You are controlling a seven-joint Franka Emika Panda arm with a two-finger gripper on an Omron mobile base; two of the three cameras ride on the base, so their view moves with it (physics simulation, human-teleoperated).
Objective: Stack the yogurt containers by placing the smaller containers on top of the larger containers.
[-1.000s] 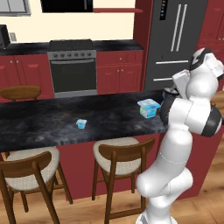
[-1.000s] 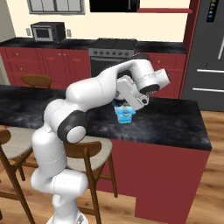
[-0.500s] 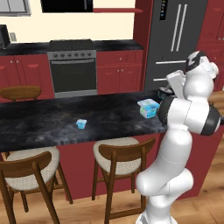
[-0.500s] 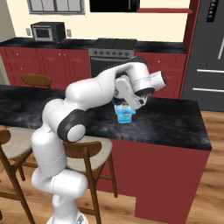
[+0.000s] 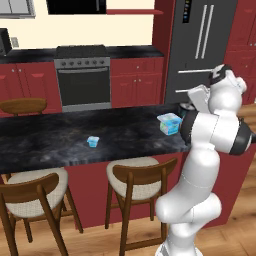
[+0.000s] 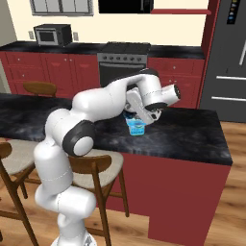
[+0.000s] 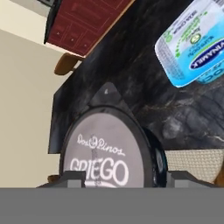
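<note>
A dark teal round cup [image 7: 105,148] with a white "Griego" top is held in my gripper. My gripper [image 7: 127,177] is closed on the cup, its two tips on either side of the lid. The larger container, a pale blue-and-white boxy pack [image 7: 192,43], lies just beyond the cup; the left base view shows that pack [image 5: 169,122] near the counter's right end. A small light-blue tub [image 5: 93,141] sits alone further left. The arm covers only the top of the pack [image 6: 136,126] in the right base view.
Two wooden stools [image 5: 140,170] [image 5: 30,190] stand along the counter's near side. A grey fridge [image 5: 200,40] and an oven [image 5: 82,80] line the back wall. The counter's right edge ends close to the cup and pack.
The hand has sunk slightly and moved left, away from the counter's right end, and the jaws have narrowed a little. The dark cup has moved with the hand; the other containers have not moved.
</note>
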